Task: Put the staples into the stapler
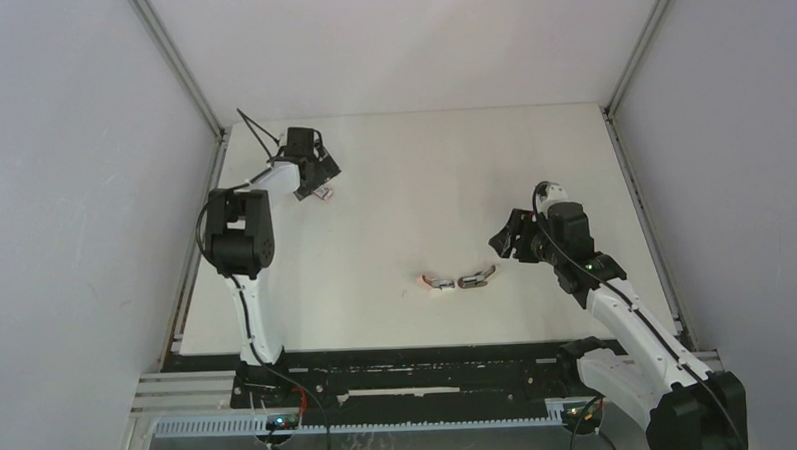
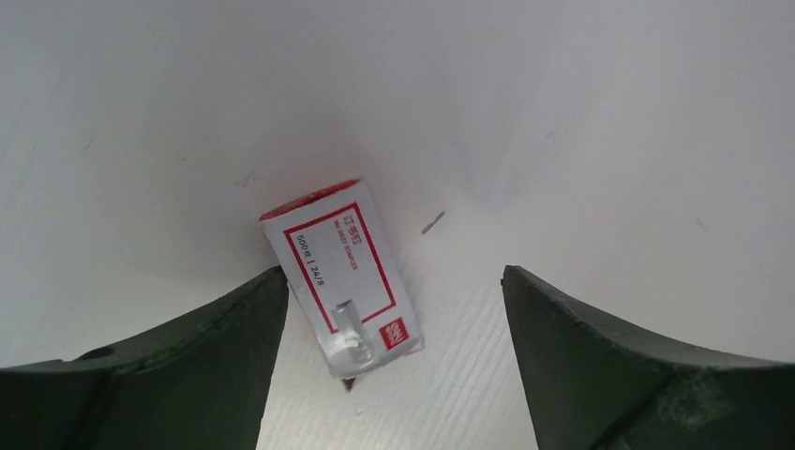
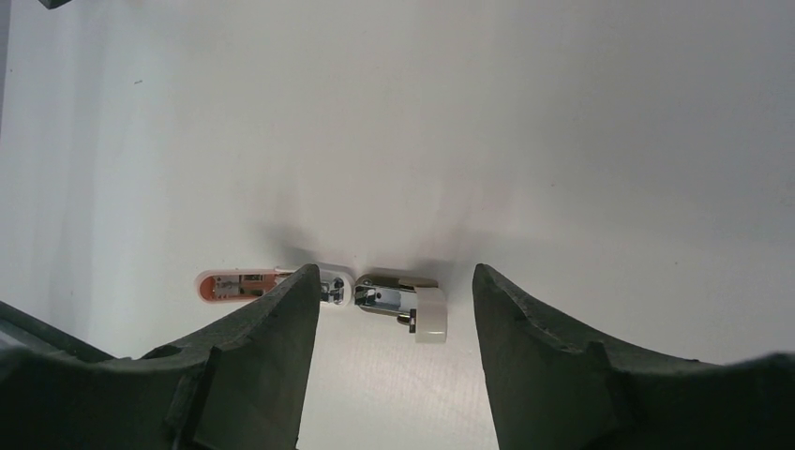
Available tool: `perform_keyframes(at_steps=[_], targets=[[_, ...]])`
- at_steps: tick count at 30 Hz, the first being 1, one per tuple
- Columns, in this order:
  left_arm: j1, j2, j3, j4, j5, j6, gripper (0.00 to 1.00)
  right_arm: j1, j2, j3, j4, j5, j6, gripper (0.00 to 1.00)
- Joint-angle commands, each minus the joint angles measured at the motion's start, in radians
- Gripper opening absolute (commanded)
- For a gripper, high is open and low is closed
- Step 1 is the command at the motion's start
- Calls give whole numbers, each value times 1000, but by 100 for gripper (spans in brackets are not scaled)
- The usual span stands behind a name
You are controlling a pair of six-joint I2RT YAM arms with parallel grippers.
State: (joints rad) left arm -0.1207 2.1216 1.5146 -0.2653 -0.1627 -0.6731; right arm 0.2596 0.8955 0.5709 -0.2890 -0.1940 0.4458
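Left gripper (image 2: 394, 277) hangs spread wide over the staples box (image 2: 339, 272); right gripper (image 3: 396, 274) spread too, facing the flopped-open stapler (image 3: 412, 300), gripping nothing.

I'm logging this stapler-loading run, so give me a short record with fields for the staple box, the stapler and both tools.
Staples: small flat white box with red print, lying far left on the white table, silvery strip poking from one end
Table: small dark mark beside the box
Stapler: pale pink-and-white plastic mini stapler, swung open mid-table, metal channel exposed
Left tool: open, straddling the box, not gripping
Right tool: open, above the stapler, holding nothing
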Motion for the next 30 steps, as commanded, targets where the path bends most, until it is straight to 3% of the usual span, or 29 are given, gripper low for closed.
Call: perform_keyframes(at_steps=[1, 7, 17, 24, 30], targets=[[6, 59, 138, -91, 36, 70, 87, 8, -17, 36, 26, 5, 14, 59], [5, 124, 239, -198, 50, 132, 68, 12, -18, 35, 23, 7, 17, 57], [-29, 111, 229, -244, 30, 248, 51, 21, -25, 35, 26, 6, 24, 54], [-106, 51, 170, -243, 4, 347, 46, 31, -46, 34, 13, 16, 29, 53], [-237, -77, 10, -165, 38, 526, 46, 48, -55, 35, 10, 27, 34, 53]])
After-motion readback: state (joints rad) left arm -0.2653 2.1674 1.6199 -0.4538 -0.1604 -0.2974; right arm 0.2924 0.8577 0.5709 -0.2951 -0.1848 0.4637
